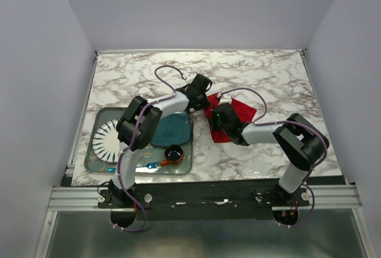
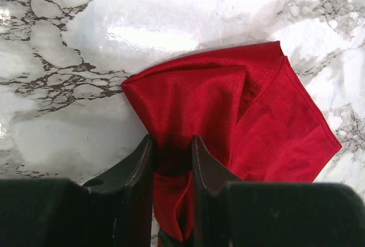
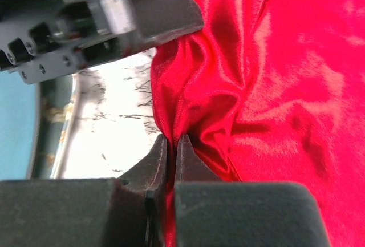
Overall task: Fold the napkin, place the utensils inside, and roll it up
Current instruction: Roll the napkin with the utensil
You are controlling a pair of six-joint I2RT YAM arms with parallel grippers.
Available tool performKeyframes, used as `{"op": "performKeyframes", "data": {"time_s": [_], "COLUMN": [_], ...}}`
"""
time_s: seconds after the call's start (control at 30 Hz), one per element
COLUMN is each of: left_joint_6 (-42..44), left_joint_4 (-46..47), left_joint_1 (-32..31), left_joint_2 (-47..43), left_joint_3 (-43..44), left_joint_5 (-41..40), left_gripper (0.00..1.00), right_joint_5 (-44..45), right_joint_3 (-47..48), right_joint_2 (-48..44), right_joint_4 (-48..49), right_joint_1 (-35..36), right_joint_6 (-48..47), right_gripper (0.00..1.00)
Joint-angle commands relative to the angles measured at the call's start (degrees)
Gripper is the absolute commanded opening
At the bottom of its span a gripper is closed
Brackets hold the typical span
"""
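Observation:
The bright red napkin (image 1: 241,112) lies crumpled and partly folded on the marble table, right of centre. My left gripper (image 1: 205,100) is at its left edge, shut on a bunched fold of the napkin (image 2: 228,104) held between the fingers of the left gripper (image 2: 171,138). Just below it, my right gripper (image 1: 217,118) pinches the same left edge. In the right wrist view the right gripper (image 3: 173,137) has its jaws nearly together on a thin ridge of the napkin (image 3: 285,87), with the left gripper's body (image 3: 114,7) close above. The blue utensil is on the glass tray.
A glass tray (image 1: 107,115) sits at the near left, holding a white striped plate (image 1: 109,140), a teal plate (image 1: 172,130), a small brown cup (image 1: 174,154) and a blue plastic utensil (image 1: 153,165). Walls enclose the marble table (image 1: 268,73) on three sides.

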Motion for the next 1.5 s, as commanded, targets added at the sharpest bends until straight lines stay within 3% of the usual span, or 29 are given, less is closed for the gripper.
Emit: {"op": "performKeyframes", "data": {"time_s": [0.0,0.07,0.1,0.2,0.37,0.4,0.5,0.57,0.6,0.97,1.13,1.3,1.33,1.47], "left_joint_6": [5.7,6.6,6.8,8.5,11.0,12.2,12.2,12.7,13.0,15.6,17.8,28.9,35.0,46.4], "left_joint_4": [-3.5,-1.3,-0.6,1.2,1.5,1.2,1.2,1.3,0.7,2.6,1.4,1.8,1.6,-5.1], "left_joint_1": [-0.6,-0.3,-0.1,0.4,0.6,0.6,0.8,0.8,0.9,1.3,0.4,-1.5,-1.7,-2.2], "left_joint_2": [-1.3,-1.8,-2.0,-3.2,-6.5,-6.9,-8.6,-9.4,-9.6,-12.4,-10.9,-14.5,-15.1,-12.9], "left_joint_3": [-1.5,-2.7,-3.0,-3.3,-2.3,-2.2,-2.9,-3.4,-3.3,-4.9,-5.1,-6.8,-6.7,-1.5], "left_joint_5": [4.7,5.7,6.0,6.4,6.4,6.4,8.2,9.5,9.6,16.3,17.1,12.4,12.3,13.5], "left_gripper": [0.06,0.17,0.31,0.48,0.57,0.68,0.76,0.97,0.99,0.94,0.71,0.61,0.61,0.67], "right_joint_5": [-21.7,-26.0,-29.2,-34.6,-45.2,-48.7,-54.7,-57.5,-60.6,-73.6,-76.7,-78.0,-77.9,-78.2], "right_joint_3": [-7.8,-9.1,-9.7,-11.2,-13.0,-13.1,-13.7,-13.1,-13.0,-11.9,-12.4,-12.1,-12.0,-10.9], "right_joint_2": [2.7,3.1,3.2,3.8,7.4,8.8,10.1,11.3,11.7,16.3,19.9,20.8,20.5,20.1], "right_joint_4": [-3.6,-0.7,0.5,4.4,12.0,14.3,18.9,19.3,20.1,29.4,39.4,42.2,41.4,38.2], "right_joint_1": [-4.4,-7.1,-7.7,-9.7,-14.5,-15.2,-17.5,-19.5,-20.3,-29.4,-32.4,-33.2,-33.3,-33.5], "right_joint_6": [0.5,1.5,2.5,3.8,7.9,9.3,12.7,14.3,16.4,32.6,41.3,43.6,42.8,41.5], "right_gripper": [0.00,0.00,0.01,0.00,0.01,0.01,0.01,0.01,0.01,0.01,0.00,0.01,0.01,0.01]}}
